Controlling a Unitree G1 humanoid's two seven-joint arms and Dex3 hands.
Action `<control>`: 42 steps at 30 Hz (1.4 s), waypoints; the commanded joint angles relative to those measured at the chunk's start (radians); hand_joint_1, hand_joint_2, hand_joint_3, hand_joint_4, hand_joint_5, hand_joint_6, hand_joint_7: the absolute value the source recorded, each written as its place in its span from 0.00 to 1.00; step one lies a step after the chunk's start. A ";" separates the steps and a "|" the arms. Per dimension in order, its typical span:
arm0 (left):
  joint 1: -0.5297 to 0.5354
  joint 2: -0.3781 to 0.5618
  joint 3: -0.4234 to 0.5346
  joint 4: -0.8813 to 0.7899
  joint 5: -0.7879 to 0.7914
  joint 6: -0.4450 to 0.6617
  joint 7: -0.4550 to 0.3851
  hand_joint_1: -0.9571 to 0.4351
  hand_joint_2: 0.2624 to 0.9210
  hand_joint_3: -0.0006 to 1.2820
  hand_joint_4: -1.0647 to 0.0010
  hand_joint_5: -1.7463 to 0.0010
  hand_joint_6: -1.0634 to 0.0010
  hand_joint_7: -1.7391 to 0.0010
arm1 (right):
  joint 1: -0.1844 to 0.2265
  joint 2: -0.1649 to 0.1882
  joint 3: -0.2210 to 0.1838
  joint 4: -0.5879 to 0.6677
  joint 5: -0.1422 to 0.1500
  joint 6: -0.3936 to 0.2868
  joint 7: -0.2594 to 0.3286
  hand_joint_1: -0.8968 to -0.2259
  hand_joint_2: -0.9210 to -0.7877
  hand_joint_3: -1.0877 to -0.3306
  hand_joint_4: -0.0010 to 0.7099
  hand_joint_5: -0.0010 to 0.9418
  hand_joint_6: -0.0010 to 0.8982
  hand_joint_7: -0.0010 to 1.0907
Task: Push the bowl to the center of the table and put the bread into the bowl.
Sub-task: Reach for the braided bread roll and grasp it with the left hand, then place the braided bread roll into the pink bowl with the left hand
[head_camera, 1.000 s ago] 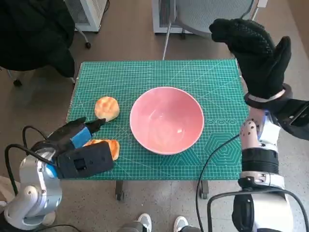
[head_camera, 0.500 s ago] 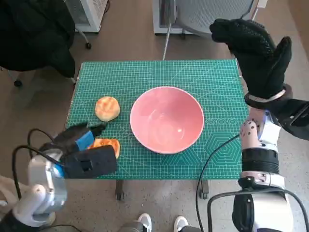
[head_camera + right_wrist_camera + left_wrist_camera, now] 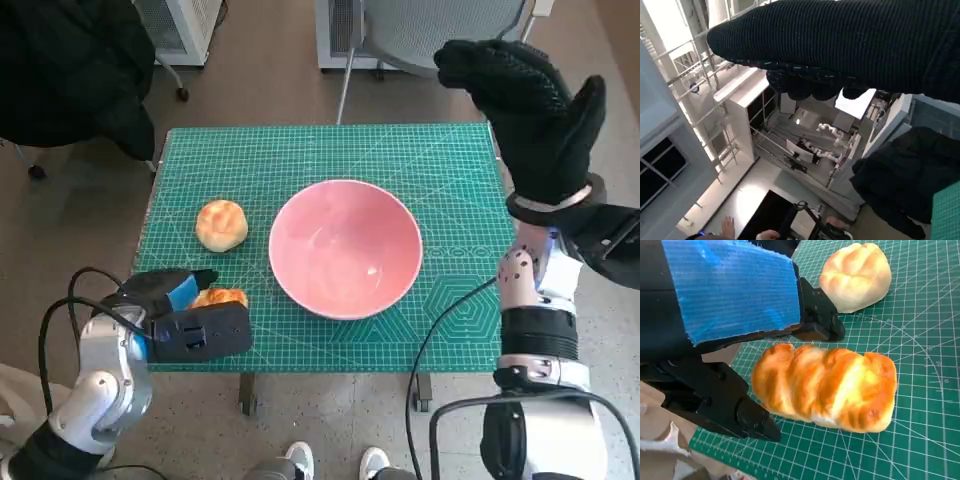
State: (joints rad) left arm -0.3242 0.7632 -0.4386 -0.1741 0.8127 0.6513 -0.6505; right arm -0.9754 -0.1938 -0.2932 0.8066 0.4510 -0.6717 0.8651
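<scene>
My left hand [image 3: 185, 318] is straddling the long bread [image 3: 827, 387] at lower left, fingers apart. My right hand [image 3: 535, 110] is hovering empty, spread, upper right. The bowl [image 3: 345, 248] is sitting mid-counter [image 3: 460, 160].

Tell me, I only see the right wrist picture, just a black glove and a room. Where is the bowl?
Observer: The pink bowl sits about mid-table on the green mat, with nothing in it.
Operator: Is there bread?
Observer: Two pieces. A round bun and a long loaf lie beside the bowl.
Operator: Is the other hand holding one?
Observer: The left hand has its fingers on either side of the long loaf, which lies on the mat.
Operator: And my gloved hand?
Observer: The right hand is raised, holding nothing.
</scene>
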 commanded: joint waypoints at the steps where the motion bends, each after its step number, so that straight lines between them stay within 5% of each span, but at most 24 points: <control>1: -0.001 -0.010 -0.005 0.044 0.022 -0.051 0.020 0.78 0.64 0.36 0.39 0.31 0.36 0.54 | 0.027 -0.002 0.004 -0.006 0.007 0.014 0.014 0.23 0.00 0.44 0.27 0.00 0.28 0.01; 5: -0.004 -0.016 -0.006 0.083 0.038 -0.088 0.039 0.71 0.51 0.49 0.36 0.21 0.37 0.41 | 0.028 0.000 0.005 -0.008 0.009 0.013 0.016 0.23 0.00 0.44 0.27 0.00 0.28 0.01; 10: -0.002 -0.017 0.003 0.098 0.049 -0.119 0.051 0.69 0.52 0.51 0.39 0.19 0.40 0.34 | 0.028 -0.002 0.008 -0.007 0.010 0.013 0.016 0.23 0.00 0.44 0.27 0.00 0.28 0.01; 24: 0.009 -0.012 0.055 0.057 0.049 -0.149 0.036 0.69 0.68 0.39 0.45 0.16 0.41 0.36 | 0.030 -0.005 0.009 -0.010 0.014 0.019 0.020 0.23 0.00 0.45 0.27 0.00 0.28 0.01; 42: -0.002 0.010 0.207 -0.173 0.018 -0.143 -0.078 0.69 0.80 0.23 0.35 0.24 0.36 0.43 | 0.024 -0.006 0.007 -0.001 0.012 0.014 0.022 0.26 0.00 0.45 0.27 0.00 0.28 0.00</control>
State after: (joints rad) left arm -0.3186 0.7568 -0.2662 -0.2868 0.8437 0.5055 -0.6990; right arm -0.9687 -0.1944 -0.2881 0.7958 0.4668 -0.6617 0.8779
